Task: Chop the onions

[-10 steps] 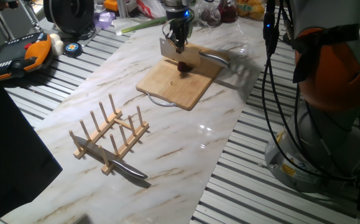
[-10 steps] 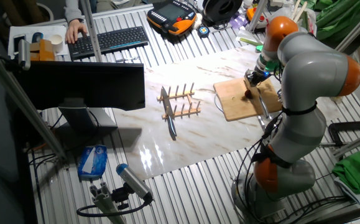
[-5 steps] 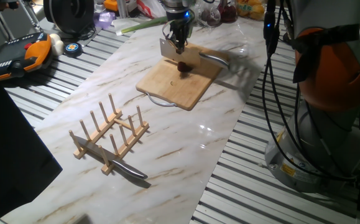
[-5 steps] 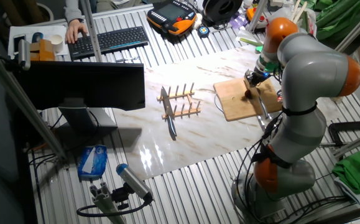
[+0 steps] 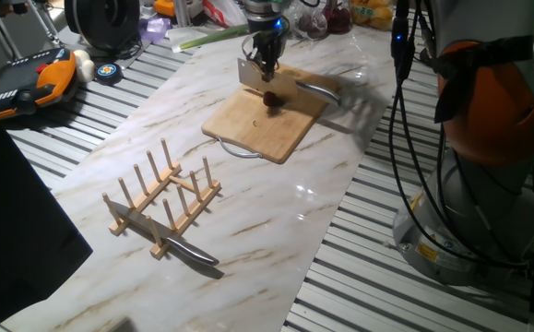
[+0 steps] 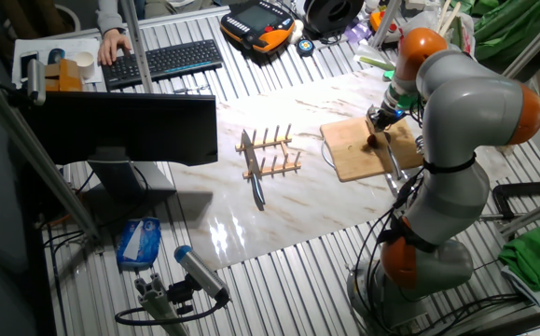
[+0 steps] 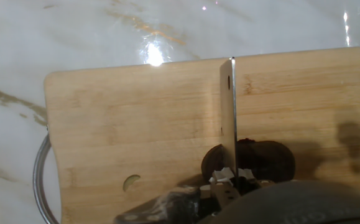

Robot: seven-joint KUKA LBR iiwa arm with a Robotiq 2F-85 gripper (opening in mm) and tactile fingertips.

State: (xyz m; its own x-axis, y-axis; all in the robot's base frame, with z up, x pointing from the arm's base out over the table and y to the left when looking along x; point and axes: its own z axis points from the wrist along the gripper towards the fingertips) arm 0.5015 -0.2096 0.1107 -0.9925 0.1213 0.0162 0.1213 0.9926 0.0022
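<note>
A small dark purple-red onion [image 5: 271,99] [image 6: 372,142] lies on the far part of a wooden cutting board [image 5: 257,129] [image 6: 352,154] [image 7: 130,124]. My gripper [image 5: 267,61] [image 6: 382,116] [image 7: 228,182] hangs right above it, shut on the blade of a wide steel cleaver [image 5: 251,73]. In the hand view the cleaver's blade [image 7: 229,112] shows edge-on, running across the onion [image 7: 263,159], with dark bulb on both sides of it. Whether the edge touches the onion I cannot tell.
A metal handle [image 5: 318,88] lies at the board's right edge. A wooden peg rack [image 5: 160,198] [image 6: 271,154] stands nearer the front with a knife [image 5: 189,249] [image 6: 255,179] resting in it. The arm's base [image 5: 488,138] rises at the right; a teach pendant [image 5: 36,78] and clutter line the back.
</note>
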